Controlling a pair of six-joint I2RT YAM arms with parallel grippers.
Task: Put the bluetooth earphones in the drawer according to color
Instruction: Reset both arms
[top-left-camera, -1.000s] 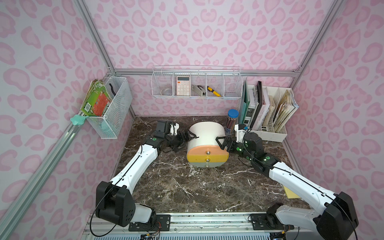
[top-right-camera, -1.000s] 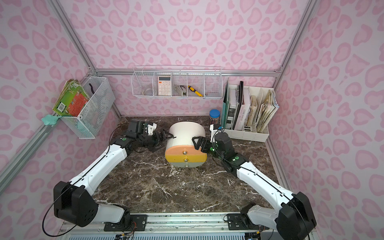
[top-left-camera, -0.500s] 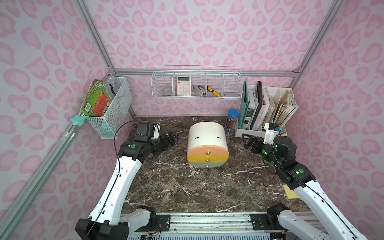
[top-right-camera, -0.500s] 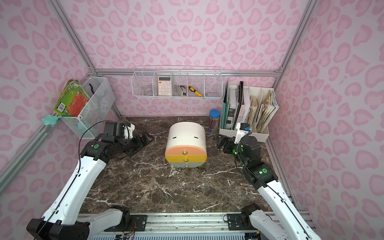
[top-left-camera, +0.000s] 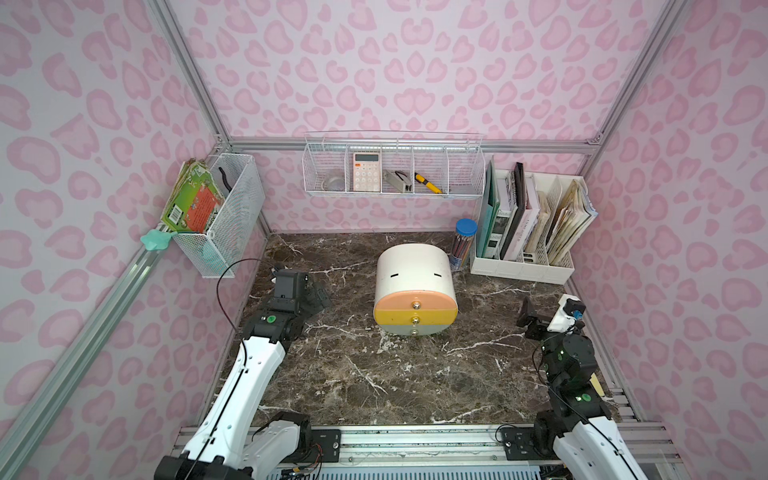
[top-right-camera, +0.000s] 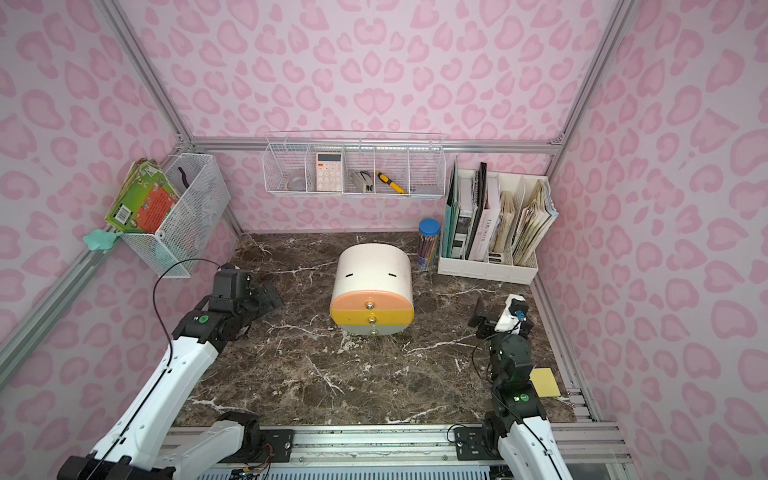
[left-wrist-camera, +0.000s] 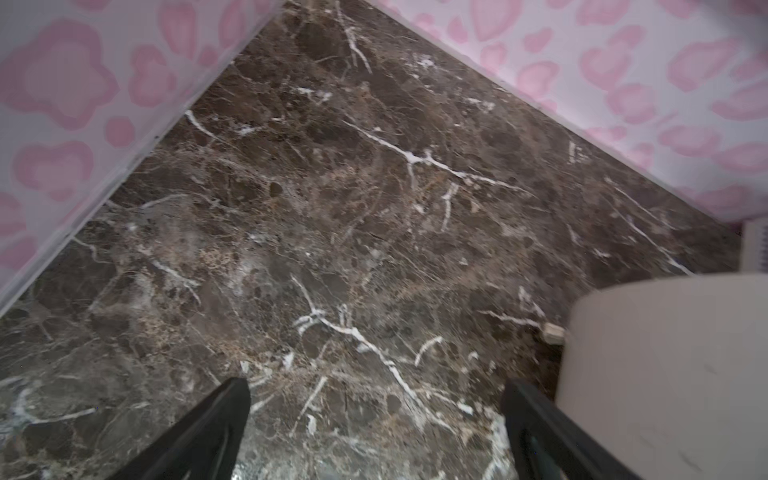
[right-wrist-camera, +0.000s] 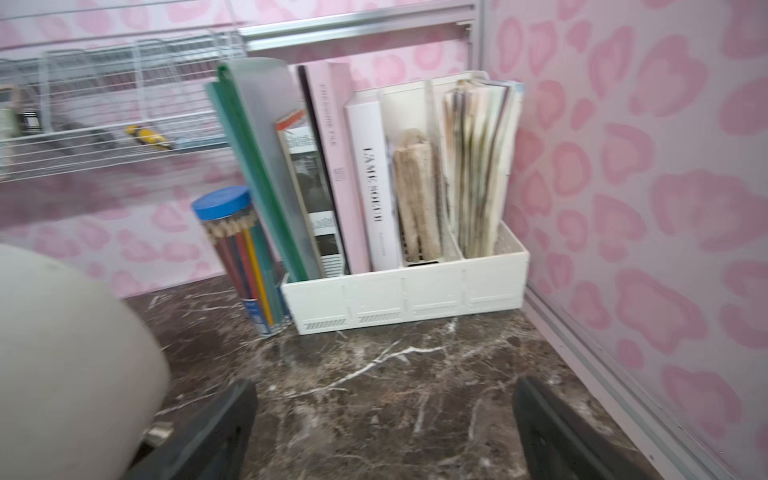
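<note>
Left tool (top-left-camera: 319, 297) is held well above the bench near the left wall in both top views, its black fingers spread with nothing between them. It is well apart from the white round-topped plastic drawer cabinet (top-left-camera: 411, 274). That drawer cabinet stands mid-bench on the dark brown marble bench (top-left-camera: 365, 374). Its peach-orange front (top-left-camera: 415, 300), yellow front (top-left-camera: 415, 319) and pale grey-green front (top-left-camera: 409, 331) are stacked top to bottom and all pushed in flush. The right tool (top-left-camera: 527, 320) is near the right wall, also released and empty, and sits in front of the white slotted plastic file rack (top-left-camera: 521, 270). A clear tube of coloured pencils with a blue lid (top-right-camera: 428, 245) stands between the drawer cabinet (top-right-camera: 374, 272) and the file rack, just beside the rack. A white wire shelf basket (top-right-camera: 353, 191) hangs on the back wall.

From the left wrist, the left tool (left-wrist-camera: 374, 436) shows two dark fingers (left-wrist-camera: 208, 432) set wide over bare bench (left-wrist-camera: 332, 208). The drawer cabinet's white side (left-wrist-camera: 665, 374) is well clear of both of them. They do not touch.

From the right wrist, the right tool (right-wrist-camera: 384, 436) is likewise wide apart and grips nothing. The file rack (right-wrist-camera: 415, 297) and pencil tube (right-wrist-camera: 241, 249) lie ahead, and the drawer cabinet's rounded white body (right-wrist-camera: 62, 353) is to one side.
</note>
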